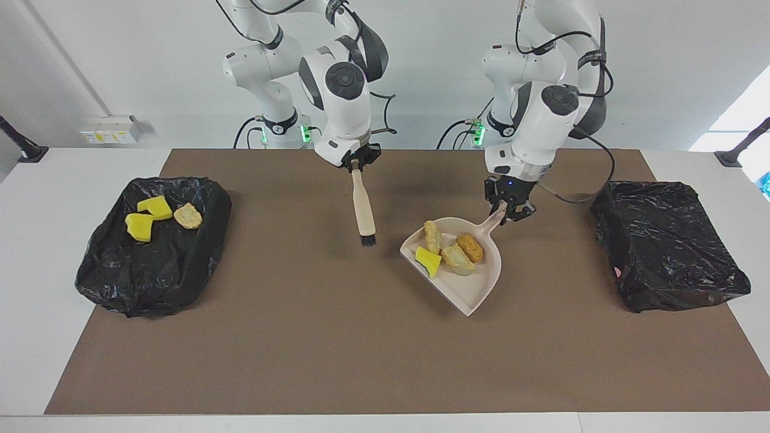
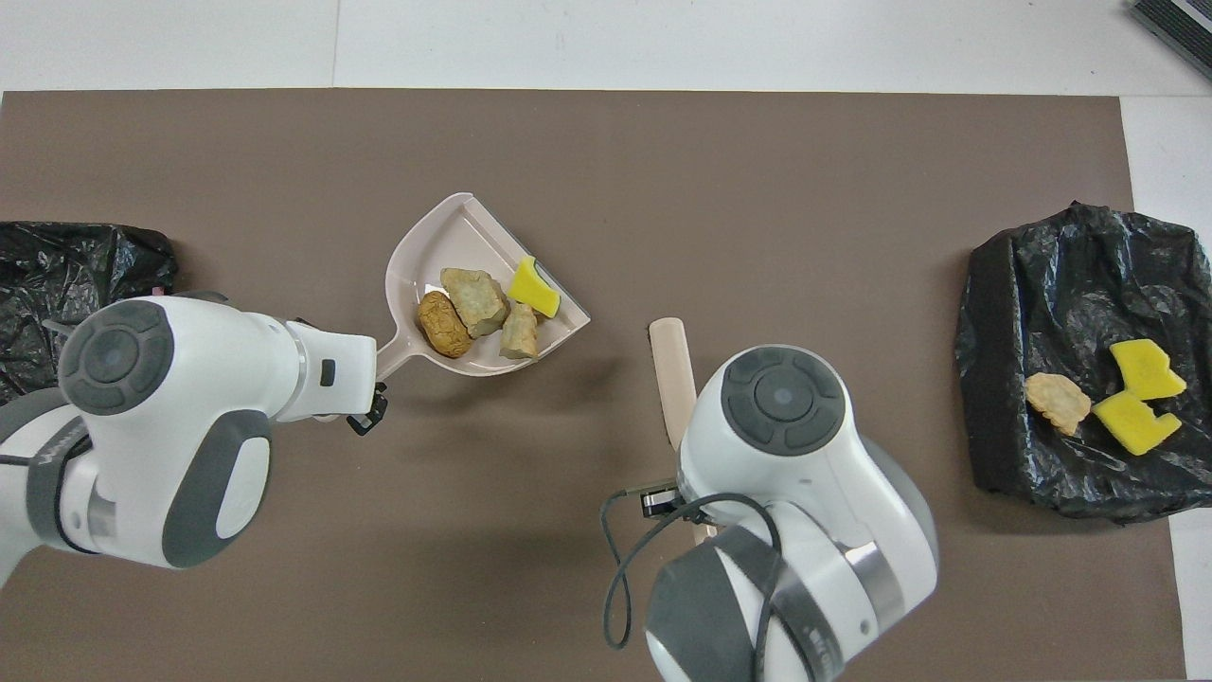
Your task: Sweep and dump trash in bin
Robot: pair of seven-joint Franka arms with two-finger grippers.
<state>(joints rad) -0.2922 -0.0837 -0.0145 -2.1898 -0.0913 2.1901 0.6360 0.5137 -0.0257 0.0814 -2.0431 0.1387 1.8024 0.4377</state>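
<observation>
My left gripper (image 1: 506, 210) is shut on the handle of the beige dustpan (image 1: 470, 296), held low over the middle of the brown mat. The pan (image 2: 445, 237) carries trash: a yellow sponge chunk with a green side (image 1: 428, 260) (image 2: 533, 289) and three golden-brown bread pieces (image 1: 470, 246) (image 2: 443, 324). My right gripper (image 1: 356, 165) is shut on the beige hand brush (image 1: 364, 210) (image 2: 669, 374), which hangs bristles down beside the pan, toward the right arm's end. In the overhead view the right gripper is hidden under its arm.
A black-bagged bin (image 1: 150, 270) (image 2: 1070, 284) at the right arm's end holds two yellow sponge chunks (image 1: 157, 207) and a bread piece (image 1: 187, 215). Another black-bagged bin (image 1: 668, 252) (image 2: 76, 256) stands at the left arm's end.
</observation>
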